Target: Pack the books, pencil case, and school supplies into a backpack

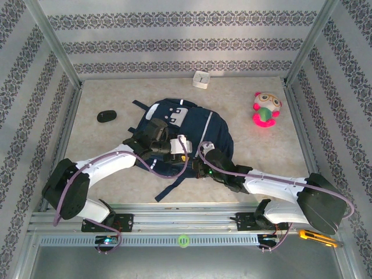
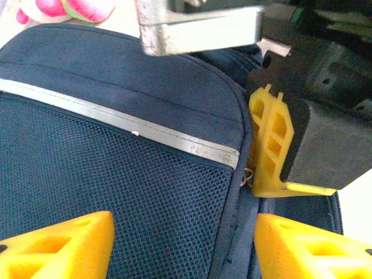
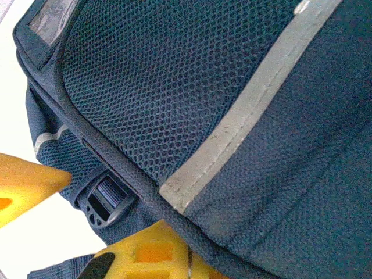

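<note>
While both arms lean in over the middle of the bench (image 1: 273, 145), you can see the navy backpack (image 1: 203, 125) lying flat there. Its white and grey patches face the far wall and a dark strap (image 1: 168, 189) trails toward the arm bases.

Your left gripper (image 2: 185, 247) hangs over the backpack's front. Its yellow fingertips (image 2: 58, 247) stand wide apart, straddling the mesh pocket (image 2: 116, 197) just below the light grey stripe (image 2: 145, 131), and they hold nothing.

Your right gripper (image 3: 107, 206) is at the backpack's right-hand near edge with its jaws drawn together. In the left wrist view one of its yellow fingers (image 2: 270, 145) presses against the seam by a small metal zip ring (image 2: 249, 174). In the right wrist view the lower finger (image 3: 145, 253) tucks under the piped edge. You cannot tell whether any fabric or the ring is actually pinched.

Off to the far right, the pink-and-green plush toy (image 1: 266, 109) sits well apart from the backpack. The small white box-shaped object (image 1: 200, 79) stands at the far edge of the bench, beyond the backpack's top and clear of both grippers. A black oval object (image 1: 106, 116) lies to the backpack's left, and a black strap buckle (image 3: 100, 195) shows just past the right gripper's fingers.
</note>
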